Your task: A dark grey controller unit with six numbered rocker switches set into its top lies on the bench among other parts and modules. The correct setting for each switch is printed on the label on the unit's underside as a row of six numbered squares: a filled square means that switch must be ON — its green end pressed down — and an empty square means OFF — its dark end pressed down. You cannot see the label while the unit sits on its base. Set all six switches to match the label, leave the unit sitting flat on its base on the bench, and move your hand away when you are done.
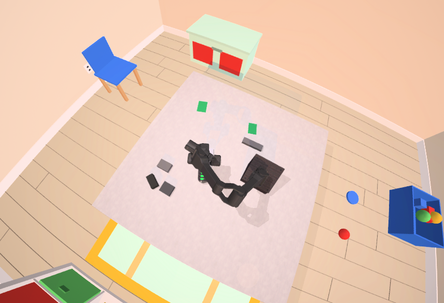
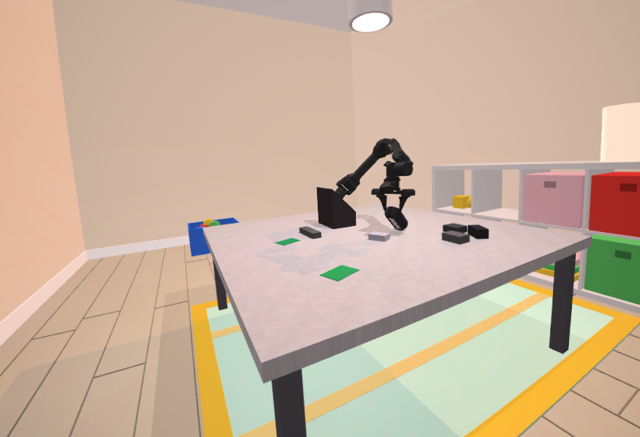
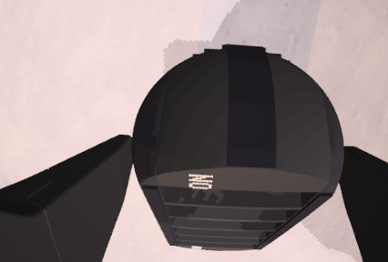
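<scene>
The dark grey controller unit (image 2: 397,218) (image 3: 196,125) is held between the two fingers of my gripper (image 2: 393,209) (image 3: 239,155), which press on its rounded sides. It is tilted steeply, and most of it is raised over the bench; I cannot tell whether its lower end touches. In the wrist view I see a rounded end with a dark band, and the switch row in steep foreshortening below. In the top view, a few green switch ends of the unit (image 1: 202,176) show beside the arm. In the exterior view, a face with pale marks shows, too small to read. The switch settings are not readable.
A pale block (image 2: 378,236) lies near the unit. Three dark modules (image 1: 165,165) (image 1: 152,181) (image 1: 167,188) lie to one side. A long grey bar (image 1: 252,143) (image 2: 309,232) and two green squares (image 1: 202,106) (image 1: 252,128) lie on the bench (image 2: 413,277). The arm's base (image 1: 271,176) stands there too.
</scene>
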You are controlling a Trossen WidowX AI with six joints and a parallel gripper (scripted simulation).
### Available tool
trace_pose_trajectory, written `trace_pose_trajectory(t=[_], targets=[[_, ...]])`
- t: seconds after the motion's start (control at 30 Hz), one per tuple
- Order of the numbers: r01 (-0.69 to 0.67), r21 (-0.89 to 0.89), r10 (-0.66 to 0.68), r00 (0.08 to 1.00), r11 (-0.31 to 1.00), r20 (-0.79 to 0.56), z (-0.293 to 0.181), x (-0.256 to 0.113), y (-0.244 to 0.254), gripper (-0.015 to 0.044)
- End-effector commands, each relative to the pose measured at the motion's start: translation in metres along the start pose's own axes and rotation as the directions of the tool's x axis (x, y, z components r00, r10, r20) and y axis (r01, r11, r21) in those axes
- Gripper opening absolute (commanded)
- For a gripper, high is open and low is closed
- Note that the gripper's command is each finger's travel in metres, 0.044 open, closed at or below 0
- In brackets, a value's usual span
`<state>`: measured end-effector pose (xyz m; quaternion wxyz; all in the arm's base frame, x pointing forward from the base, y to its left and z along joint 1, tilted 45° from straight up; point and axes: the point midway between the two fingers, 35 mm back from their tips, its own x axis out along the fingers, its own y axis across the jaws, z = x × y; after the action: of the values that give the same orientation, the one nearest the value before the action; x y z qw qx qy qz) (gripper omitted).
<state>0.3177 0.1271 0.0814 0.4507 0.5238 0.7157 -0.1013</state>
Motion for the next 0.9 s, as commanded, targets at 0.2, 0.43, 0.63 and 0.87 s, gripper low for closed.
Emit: trace_pose_trajectory(t=[0.2, 0.43, 0.63, 0.87], targets=[[0.000, 0.003, 0.000, 1.000, 1.000, 0.010, -0.011, -0.004, 0.000, 0.0336], [0.000, 0.003, 0.000, 1.000, 1.000, 0.025, -0.017, -0.007, 0.000, 0.0336], [0.000, 0.003, 0.000, 0.999, 1.000, 0.037, -0.021, -0.009, 0.000, 0.0336], [0.000, 0.003, 0.000, 0.999, 1.000, 0.052, -0.027, -0.012, 0.000, 0.0336]])
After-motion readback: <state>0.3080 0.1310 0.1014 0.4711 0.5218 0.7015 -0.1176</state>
